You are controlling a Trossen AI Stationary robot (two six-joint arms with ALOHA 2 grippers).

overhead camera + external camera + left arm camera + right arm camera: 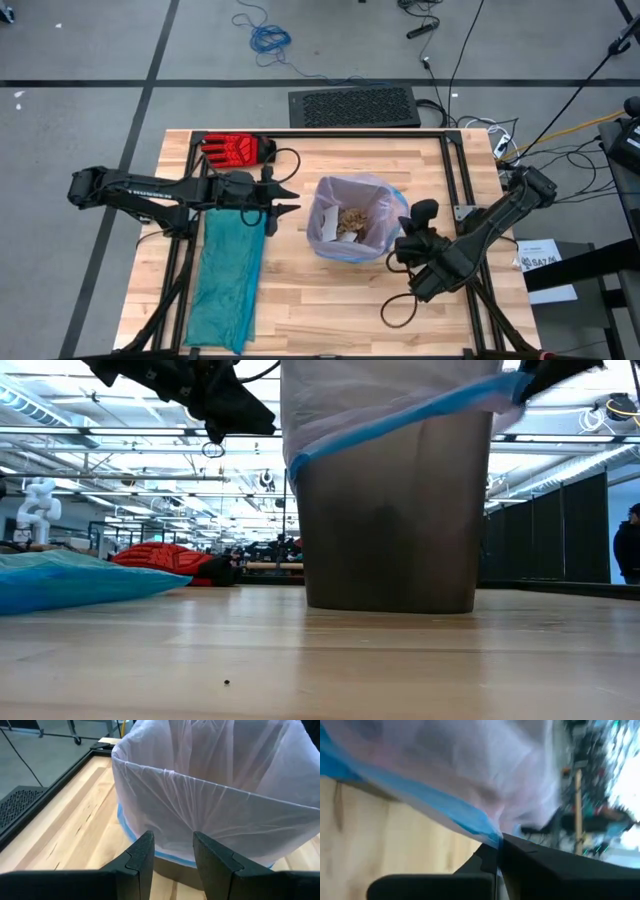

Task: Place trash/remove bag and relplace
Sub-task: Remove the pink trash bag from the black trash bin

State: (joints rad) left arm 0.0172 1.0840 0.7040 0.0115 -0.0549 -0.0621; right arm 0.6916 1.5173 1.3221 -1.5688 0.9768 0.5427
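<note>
A dark bin (390,530) stands mid-table, lined with the pale translucent bag (330,205), whose blue hem (400,415) is folded over the rim. Brown paper trash (350,218) lies inside the bag. My left gripper (293,198) hovers open just left of the bin, its fingers (142,857) pointing at the bag's outer wall (215,795) without touching it. My right gripper (402,238) is at the bin's right side, shut on the bag's hem. My right gripper pinches the bag's blue hem (485,827) between its two shut fingers, on the bin's right side. The fingers come slanting down from the table's right. In the low view the hem rises slantwise toward the gripper (525,385), while the bag stays over the bin.
A teal-green plastic bag (225,280) lies flat on the table's left half, under my left arm. A red glove (235,150) lies at the far left corner. A black frame rail (455,165) borders the table, and bare wood lies in front of the bin.
</note>
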